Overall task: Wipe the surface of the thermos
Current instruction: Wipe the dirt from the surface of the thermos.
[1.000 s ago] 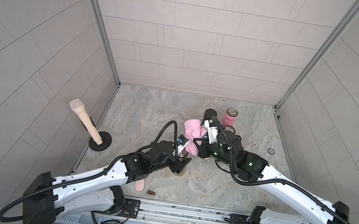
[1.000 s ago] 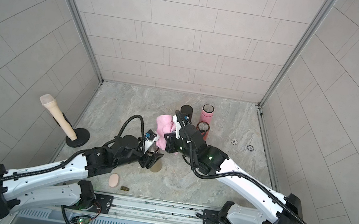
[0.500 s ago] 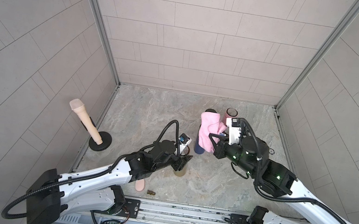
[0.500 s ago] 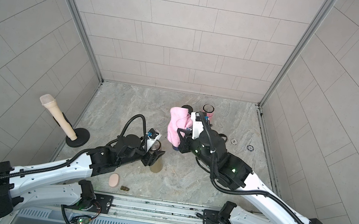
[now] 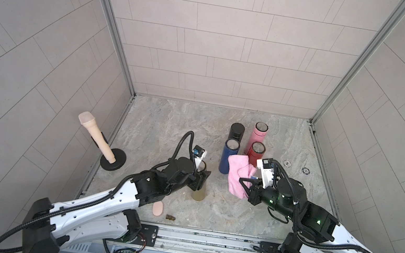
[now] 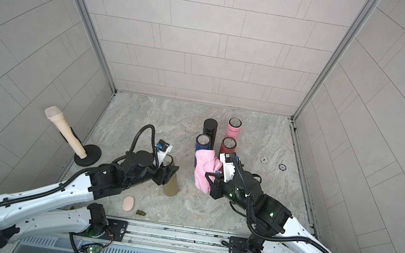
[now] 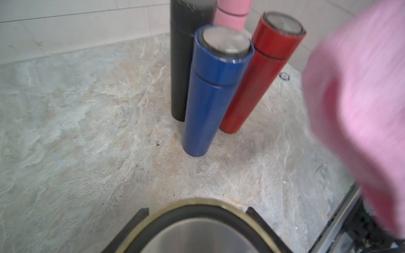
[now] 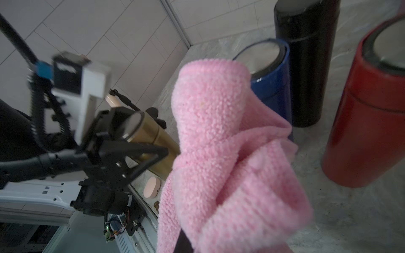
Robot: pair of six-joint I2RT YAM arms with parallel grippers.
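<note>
While the beige microphone (image 5: 96,136) sits idle at far left, the left pincer (image 5: 200,179) is clamped on the gold thermos (image 5: 199,192) just below its lid. That bottle appears to stand upright on the marble surface (image 5: 162,131), left of centre. Next along, the blue thermos (image 5: 226,161) fronts a tight huddle with the black thermos (image 5: 236,134), red thermos (image 5: 254,156) and pink thermos (image 5: 258,134). Then comes the pink cloth (image 5: 236,176), bunched and dangling in front of that huddle, right of the gold bottle, pinched tight by the right pincer (image 5: 244,187).

Danger now: the cloth hangs right beside the blue thermos, so a wide swing could topple it into its neighbours. A hard sideways press on the gold bottle, gripped so high, might tip its base or twist it in the jaws. The cloth could also slip from a thin pinch.

Hard to read: the right pincer's fingertips are buried in cloth. The left wrist view cuts the gold thermos down to its steel lid, and the right wrist view hides its lower body behind the cloth. Whether the cloth brushes the blue one, I cannot tell.
</note>
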